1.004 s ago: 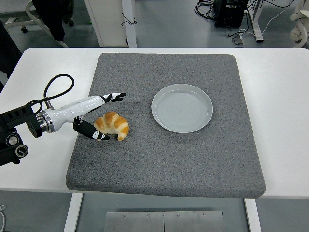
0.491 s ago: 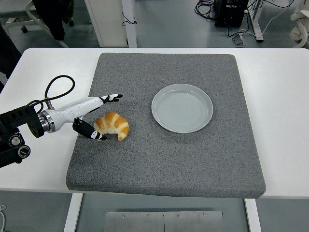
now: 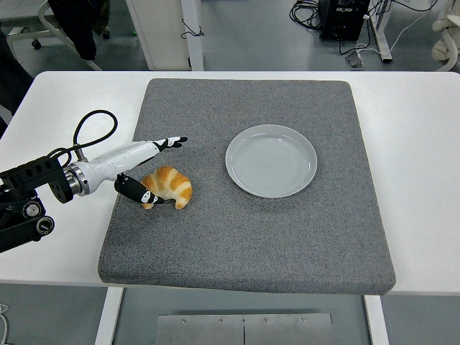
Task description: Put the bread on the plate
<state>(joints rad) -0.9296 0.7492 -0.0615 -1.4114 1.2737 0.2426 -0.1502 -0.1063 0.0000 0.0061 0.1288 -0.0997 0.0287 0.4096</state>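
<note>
While the right arm is out of view, the robot's left hand (image 3: 147, 169) reaches in from the left edge of the white table (image 3: 424, 144) and over the left side of a grey mat (image 3: 287, 237) that covers most of the tabletop. Its fingers are spread apart. The upper fingers (image 3: 171, 143) stretch out straight, pointing toward the mat's far right, above and clear of the bread. The thumb (image 3: 136, 192) angles down and touches the near left end of the bread; the hand is not gripping it.

The bread (image 3: 170, 186), a golden croissant, lies flat on the mat near the mat's left edge, about halfway between the far and near edges. It curves like a crescent with both tips pointing toward the near edge.

A pale grey round plate (image 3: 271, 160) sits on the mat near its centre, slightly toward the far edge, well apart from the croissant and to its right. A black cable (image 3: 90, 126) loops up from the wrist over the white table at the left.
</note>
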